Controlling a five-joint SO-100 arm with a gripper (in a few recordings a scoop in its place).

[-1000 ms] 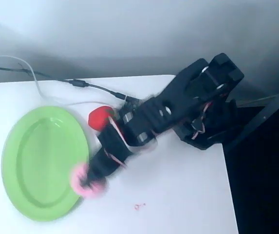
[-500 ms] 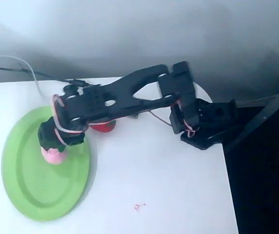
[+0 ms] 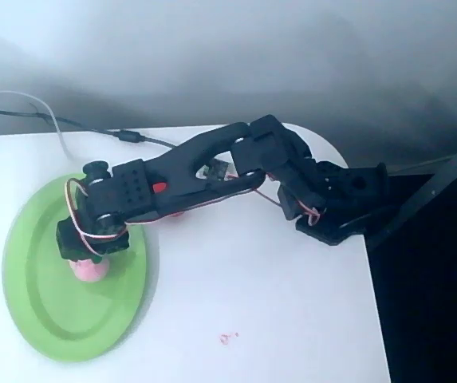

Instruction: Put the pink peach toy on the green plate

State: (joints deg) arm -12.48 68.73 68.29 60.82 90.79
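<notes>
Pink peach toy (image 3: pixel 89 270) at left centre of frame, directly beneath gripper (image 3: pixel 87 254) and over inner well of green plate (image 3: pixel 45 315), apparently touching it; jaws hidden under wrist, open or clamped impossible to tell; release straight down looks sufficient.

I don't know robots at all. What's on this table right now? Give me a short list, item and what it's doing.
arm: black, reaching from its base at the right across to the plate
gripper: over the plate, down on the peach; open or shut cannot be told
pink peach toy: on the green plate, mostly hidden under the gripper
green plate: at the left of the white table
red toy: mostly hidden behind the arm
cables: along the table's far edge
</notes>
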